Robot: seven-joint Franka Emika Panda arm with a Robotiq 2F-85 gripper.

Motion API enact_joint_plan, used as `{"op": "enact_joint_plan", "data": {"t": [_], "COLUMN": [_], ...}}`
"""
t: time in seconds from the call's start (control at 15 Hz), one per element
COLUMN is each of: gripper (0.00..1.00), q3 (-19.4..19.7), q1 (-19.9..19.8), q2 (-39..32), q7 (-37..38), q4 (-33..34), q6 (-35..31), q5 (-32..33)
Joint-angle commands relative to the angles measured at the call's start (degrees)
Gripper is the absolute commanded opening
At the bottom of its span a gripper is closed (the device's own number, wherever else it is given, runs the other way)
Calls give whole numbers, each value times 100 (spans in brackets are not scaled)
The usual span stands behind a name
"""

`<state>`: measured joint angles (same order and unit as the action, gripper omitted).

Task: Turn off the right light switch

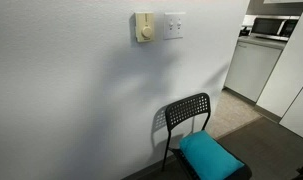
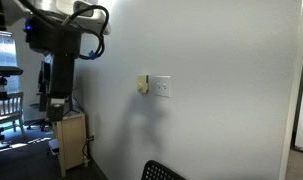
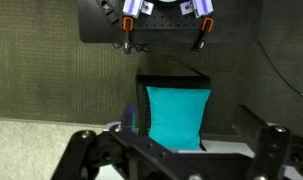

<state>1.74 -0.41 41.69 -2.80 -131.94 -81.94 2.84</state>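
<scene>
A white glossy wall plate (image 1: 173, 25) holds two small white toggles. The right light switch (image 1: 178, 24) is the toggle farther from the cream plate with a round knob (image 1: 143, 27). The white plate also shows in an exterior view (image 2: 163, 87), where the toggles are too small to tell apart. My gripper (image 2: 57, 106) hangs from the dark arm (image 2: 53, 40), well away from the wall plate and higher than it. In the wrist view my gripper (image 3: 176, 145) is open and empty, with its fingers spread wide. The switch does not show in the wrist view.
A black chair (image 1: 187, 115) with a teal cushion (image 1: 207, 155) stands against the wall below the switches. The cushion also shows in the wrist view (image 3: 177, 115). A small wooden cabinet (image 2: 71, 140) stands under the arm. Kitchen counters and a microwave (image 1: 276, 28) are off to one side.
</scene>
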Motion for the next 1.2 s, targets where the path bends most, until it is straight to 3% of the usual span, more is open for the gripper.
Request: {"op": "enact_joint_plan", "data": {"t": [0.0, 0.47, 1.07, 1.13], "gripper": [100, 100, 100, 100], "q3": [2, -332, -940, -875], "q1": [5, 338, 714, 721], "q2": [-8, -805, -2501, -2140], "q7": [4, -326, -543, -349], "q4": [17, 476, 1833, 1448], "q6": [15, 84, -394, -416], "q5": [0, 276, 1603, 1384]}}
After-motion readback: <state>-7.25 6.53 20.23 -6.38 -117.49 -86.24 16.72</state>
